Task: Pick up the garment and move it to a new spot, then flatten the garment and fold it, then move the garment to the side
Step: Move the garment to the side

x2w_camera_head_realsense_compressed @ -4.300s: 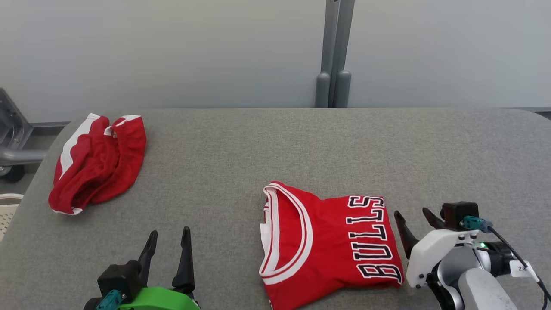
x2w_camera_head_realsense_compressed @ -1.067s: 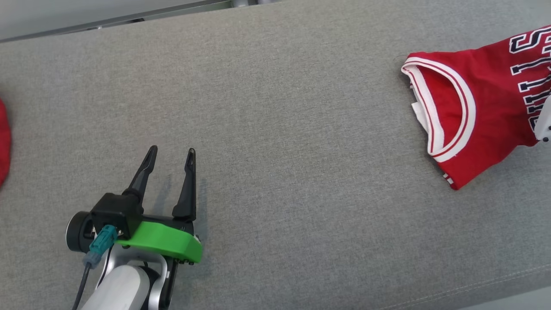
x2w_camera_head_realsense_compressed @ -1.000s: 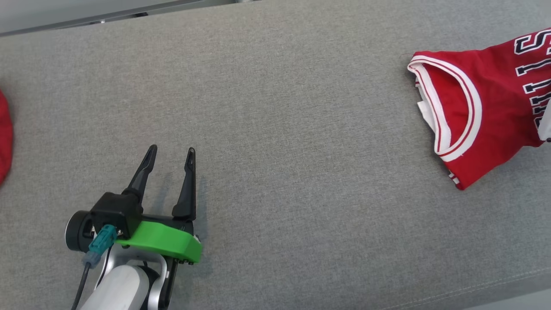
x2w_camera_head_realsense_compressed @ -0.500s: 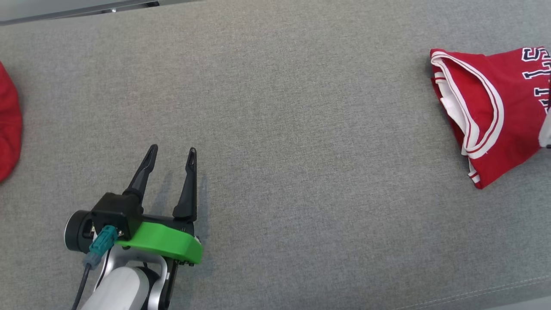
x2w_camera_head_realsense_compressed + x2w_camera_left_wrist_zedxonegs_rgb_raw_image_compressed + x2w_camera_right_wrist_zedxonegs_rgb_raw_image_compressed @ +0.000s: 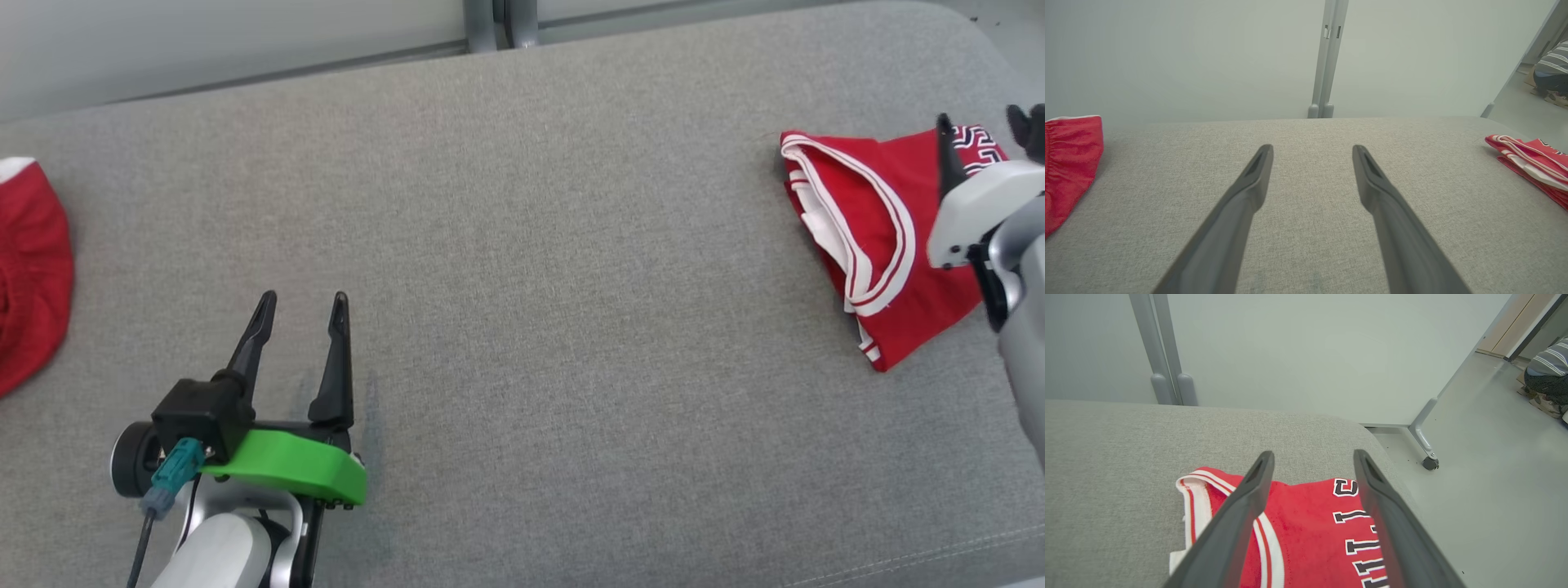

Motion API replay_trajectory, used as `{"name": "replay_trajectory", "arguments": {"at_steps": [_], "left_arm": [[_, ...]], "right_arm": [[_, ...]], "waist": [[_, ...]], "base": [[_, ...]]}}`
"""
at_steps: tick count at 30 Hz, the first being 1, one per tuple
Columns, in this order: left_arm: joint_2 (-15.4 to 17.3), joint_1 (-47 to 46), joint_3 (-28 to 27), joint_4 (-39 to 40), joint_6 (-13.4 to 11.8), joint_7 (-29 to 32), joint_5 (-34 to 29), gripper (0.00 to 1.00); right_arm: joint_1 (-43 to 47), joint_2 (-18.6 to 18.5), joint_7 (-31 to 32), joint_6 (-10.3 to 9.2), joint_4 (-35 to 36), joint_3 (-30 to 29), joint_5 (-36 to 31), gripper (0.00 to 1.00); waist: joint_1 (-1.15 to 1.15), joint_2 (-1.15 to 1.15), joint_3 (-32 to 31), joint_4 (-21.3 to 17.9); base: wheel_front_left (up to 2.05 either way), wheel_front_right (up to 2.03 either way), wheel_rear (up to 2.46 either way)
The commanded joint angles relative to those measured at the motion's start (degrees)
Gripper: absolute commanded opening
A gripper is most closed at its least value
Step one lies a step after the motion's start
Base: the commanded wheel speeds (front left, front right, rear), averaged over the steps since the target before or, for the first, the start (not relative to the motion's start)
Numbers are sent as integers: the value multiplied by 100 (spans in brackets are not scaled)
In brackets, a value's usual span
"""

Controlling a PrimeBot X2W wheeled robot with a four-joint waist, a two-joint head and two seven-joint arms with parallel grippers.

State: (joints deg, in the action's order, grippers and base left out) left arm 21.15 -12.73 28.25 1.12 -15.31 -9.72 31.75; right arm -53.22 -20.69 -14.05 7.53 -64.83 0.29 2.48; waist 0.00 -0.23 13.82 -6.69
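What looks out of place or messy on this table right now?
The folded red jersey lies skewed near the table's right end, its white-trimmed neckline bunched, not flat. The other red garment at the left edge is crumpled. Nothing looks spilled or damaged.

Both arms reach forward with their fingers parted.
The left gripper (image 5: 302, 300), two long dark fingers, points straight ahead with its jaws spread wide and empty; just behind the fingers sit a black camera block (image 5: 200, 408) and a bright green wrist bracket (image 5: 286, 469), and further back a rounded white forearm (image 5: 216, 555). The right gripper (image 5: 980, 122), of the same dark build, also holds its jaws apart, carried on a white wrist shell (image 5: 976, 208) ahead of a pale grey forearm (image 5: 1029, 359).
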Motion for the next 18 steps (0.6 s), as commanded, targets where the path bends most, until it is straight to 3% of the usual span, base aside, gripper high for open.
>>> {"name": "replay_trajectory", "arguments": {"at_steps": [1,6,18], "left_arm": [[3,112,-47,-66,-48,-62,38,100],[53,329,-277,-270,-149,-218,183,100],[120,866,-593,-539,-263,-403,382,100]], "right_arm": [[31,90,-41,-8,76,152,134,100],[257,316,-58,-8,420,736,590,100],[1141,635,45,-8,1568,1128,1325,100]], "waist": [[0,23,-321,6],[0,23,-854,36],[0,23,-1569,214]], "base": [[0,0,0],[0,0,0],[0,0,0]]}}
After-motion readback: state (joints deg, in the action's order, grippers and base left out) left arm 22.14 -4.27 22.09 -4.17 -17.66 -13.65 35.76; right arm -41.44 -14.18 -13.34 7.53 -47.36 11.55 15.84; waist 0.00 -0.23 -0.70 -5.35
